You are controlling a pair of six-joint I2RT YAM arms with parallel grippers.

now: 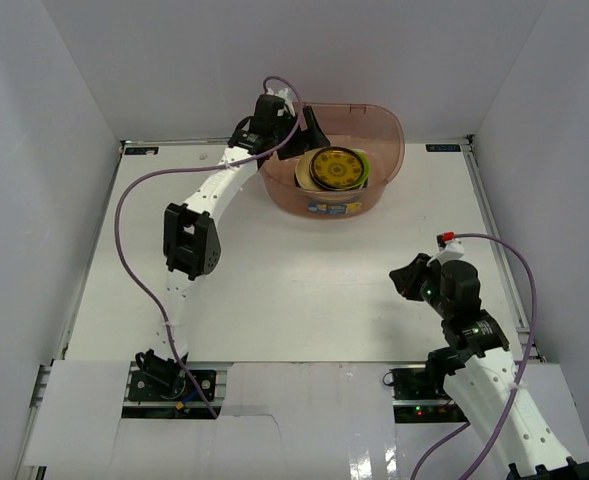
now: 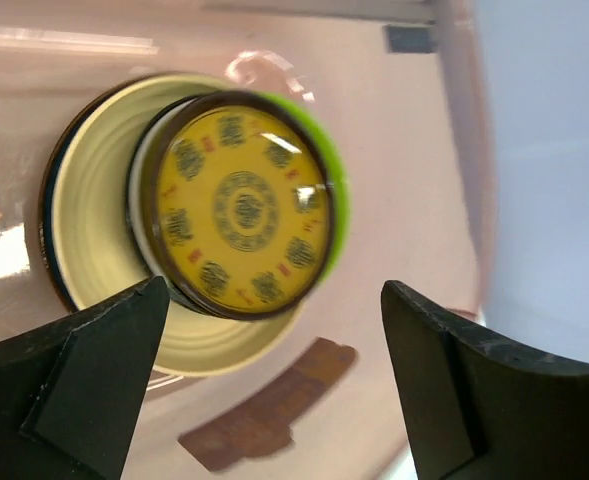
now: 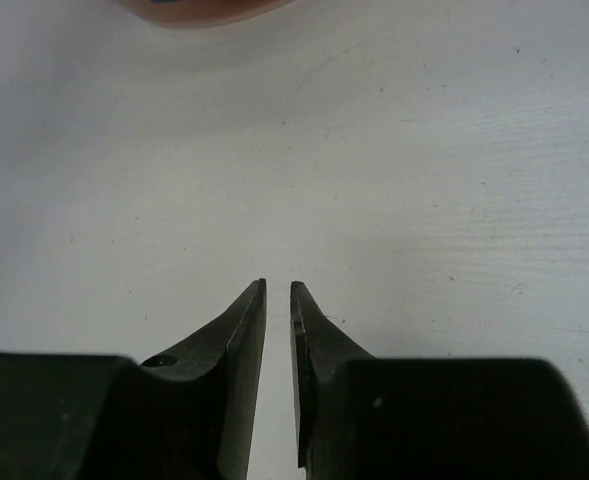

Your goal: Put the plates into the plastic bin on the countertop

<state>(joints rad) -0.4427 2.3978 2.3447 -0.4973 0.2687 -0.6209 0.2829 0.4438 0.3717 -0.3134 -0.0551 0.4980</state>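
On the white tabletop (image 1: pixel 274 290), the plastic bin (image 1: pixel 386 130) is set far back, plates (image 1: pixel 336 168) stacked inside. The left claw (image 2: pixel 274 290) is spread wide above them; the right claw (image 3: pixel 278 288) is narrowed, empty.

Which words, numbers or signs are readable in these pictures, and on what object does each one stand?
No text can be read in any view.
On the label at the front of the bin: blue and yellow print, too small to read.
On the gold plate: round emblems, perhaps characters, too blurred to read.
On the dark tags at the far corners of the table: too small to read.
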